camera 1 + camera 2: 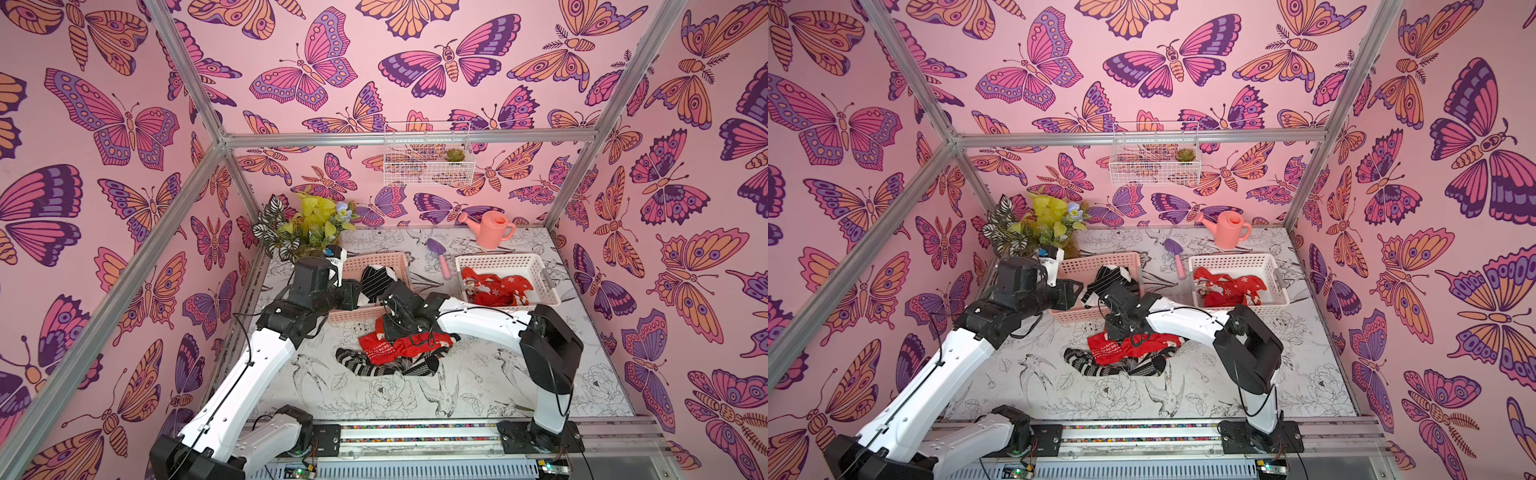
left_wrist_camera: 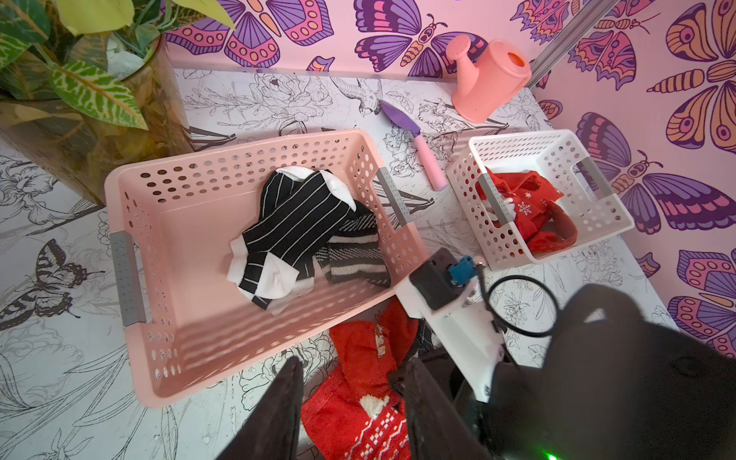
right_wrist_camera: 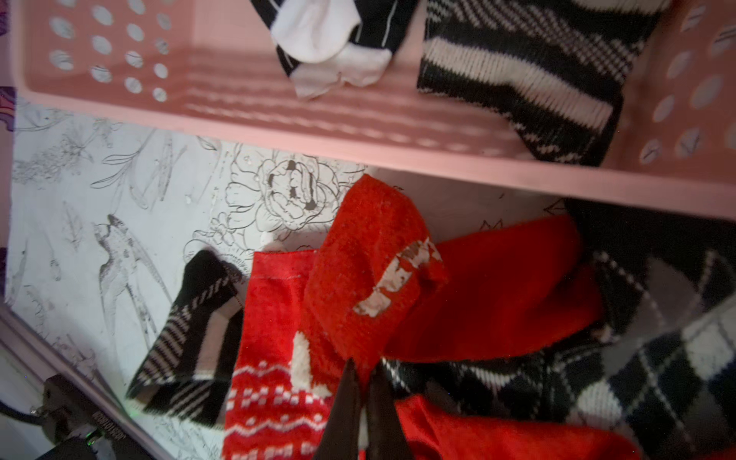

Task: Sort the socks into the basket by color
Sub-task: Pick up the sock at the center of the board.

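A pile of socks lies on the table in front of the pink basket. It holds red socks on top and black-and-white ones beneath. My right gripper is down in the pile, shut on the edge of a fuzzy red sock. Beside that sock lie a red patterned sock, a striped sock and an argyle sock. My left gripper hangs open above the red socks, holding nothing. Black-and-white socks lie in the pink basket. Red socks lie in the white basket.
A potted plant stands at the back left, close to my left wrist. A purple trowel lies between the baskets, and a pink watering can stands behind them. A wire basket hangs on the back wall.
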